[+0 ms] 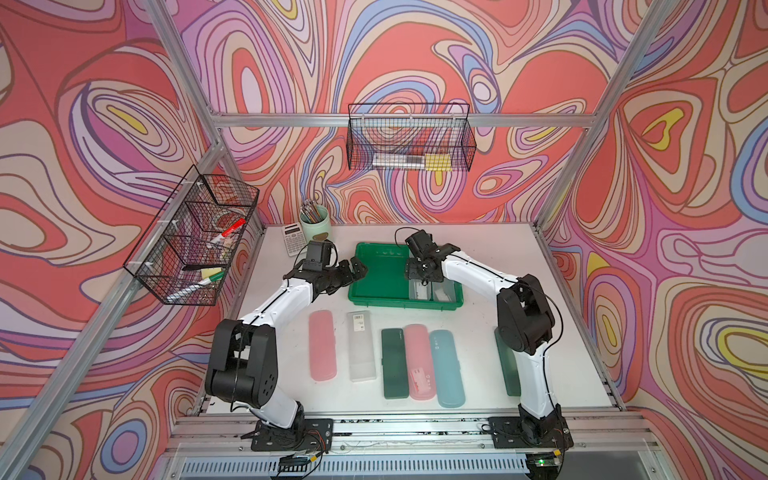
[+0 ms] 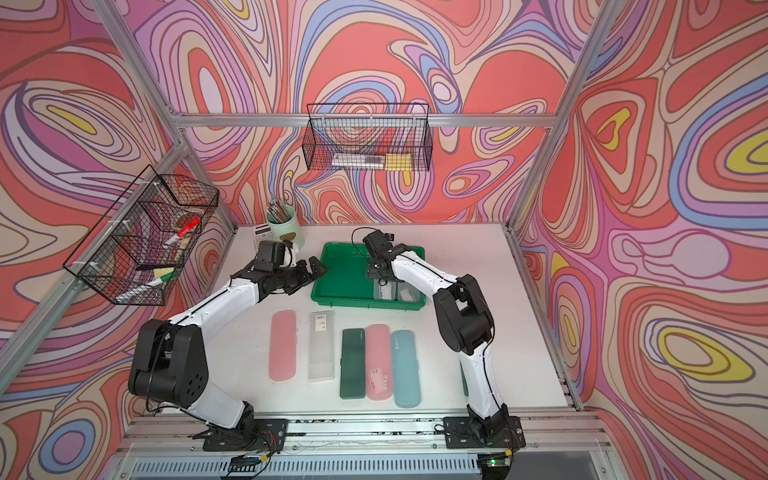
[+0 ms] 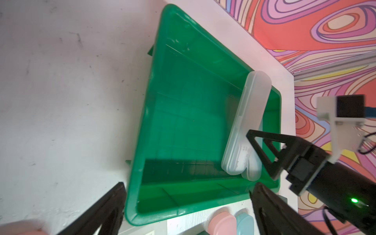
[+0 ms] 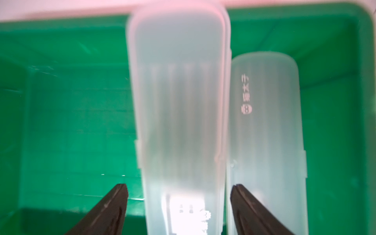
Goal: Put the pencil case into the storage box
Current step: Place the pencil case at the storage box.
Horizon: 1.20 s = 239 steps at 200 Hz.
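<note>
Right wrist: right gripper [image 4: 178,187] parted, straddling clear pencil case [image 4: 179,97].

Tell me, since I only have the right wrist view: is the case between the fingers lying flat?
Observer: No. The left wrist view shows that case tilted, with its far end up on the rim of the box.
Operator: Where is the other end effector?
Observer: The left end effector hangs open and empty at the box's edge.
Operator: How many cases lie outside the box?
Observer: Six in a top view, running from a pink case to a green case that is half hidden by the right arm.
</note>
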Tool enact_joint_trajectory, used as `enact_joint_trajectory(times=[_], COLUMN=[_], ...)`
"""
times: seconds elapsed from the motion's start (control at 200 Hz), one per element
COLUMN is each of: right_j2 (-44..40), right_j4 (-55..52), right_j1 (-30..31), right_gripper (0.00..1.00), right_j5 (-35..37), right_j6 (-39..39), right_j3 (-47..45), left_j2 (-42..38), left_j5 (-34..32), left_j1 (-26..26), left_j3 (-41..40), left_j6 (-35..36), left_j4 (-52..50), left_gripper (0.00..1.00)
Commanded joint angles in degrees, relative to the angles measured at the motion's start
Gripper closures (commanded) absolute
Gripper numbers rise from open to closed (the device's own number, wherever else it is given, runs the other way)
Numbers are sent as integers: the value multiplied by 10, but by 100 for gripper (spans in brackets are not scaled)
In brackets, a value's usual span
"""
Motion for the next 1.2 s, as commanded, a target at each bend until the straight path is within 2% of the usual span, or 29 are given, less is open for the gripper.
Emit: enact_joint_trajectory(times=[0.0, 0.15, 0.26, 0.381, 0.686, 0.961, 1.077, 1.192], right_j2=[22, 64, 85, 88, 21, -73, -71, -56], right_j4=[-16, -13, -11, -20, -8, 40, 63, 71], right_j1=[6, 6, 6, 9, 10, 10, 10, 16], right_gripper=[18, 27, 28, 22, 21, 10, 10, 10], right_j5=[10, -7, -8, 11, 50, 22, -17, -18], right_j6=[-20, -26, -28, -22, -20, -7, 1, 7], right_j3=[41, 69, 81, 75, -25, -107, -143, -151], left_j2=[-1, 9, 4, 1, -1, -13, -17, -17], left_j5=[27, 46, 47, 50, 54, 54, 53, 56], left_j1=[21, 23, 23, 23, 22, 22, 22, 22], left_j3=[-11, -8, -20, -24, -29, -38, -43, -43], left_j6=[-6, 8, 8, 11, 9, 2, 3, 4], left_j4=[16, 0, 3, -3, -2, 3, 4, 3], left_gripper=[1, 1, 1, 1, 1, 1, 1, 1])
